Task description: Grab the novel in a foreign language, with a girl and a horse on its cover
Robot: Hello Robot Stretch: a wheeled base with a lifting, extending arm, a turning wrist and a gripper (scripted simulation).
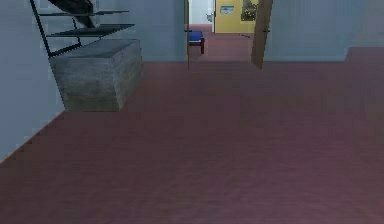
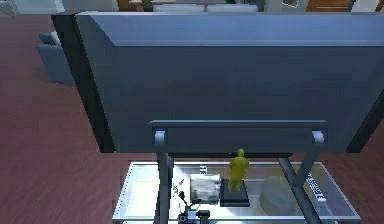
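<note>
Progress stands at the search stage, in my judgement: no grasp is made and the novel's whereabouts cannot be told from either view. The state of the claw cannot be told either, and I make no finding on it.

Forward view. A reddish-brown floor (image 1: 220, 150) runs from the bottom of the frame to the far walls. At upper left stands a grey stone-like block (image 1: 98, 78), with a dark shelf frame (image 1: 85, 25) rising just above it against the wall. At upper centre a doorway (image 1: 225, 35) leads to a further room with a yellow wall; a brown door (image 1: 262, 35) stands swung aside at its right edge, and a small blue item (image 1: 196, 40) shows at its left, too small to identify.

Arm side view. The back of a large dark television (image 2: 230, 80) fills most of the frame, raised on a two-legged stand. Below it, along the bottom of the frame, lies a pale low table (image 2: 135, 195). On the table stand a yellow figurine (image 2: 239, 170) on a dark base and, just left of it, a whitish object (image 2: 205, 187) of unclear kind. A grey armchair (image 2: 48, 55) sits at upper left.

Outstanding: locate the novel, most likely by driving on, approach it, reach and take hold. Every step of the task appears to remain.
</note>
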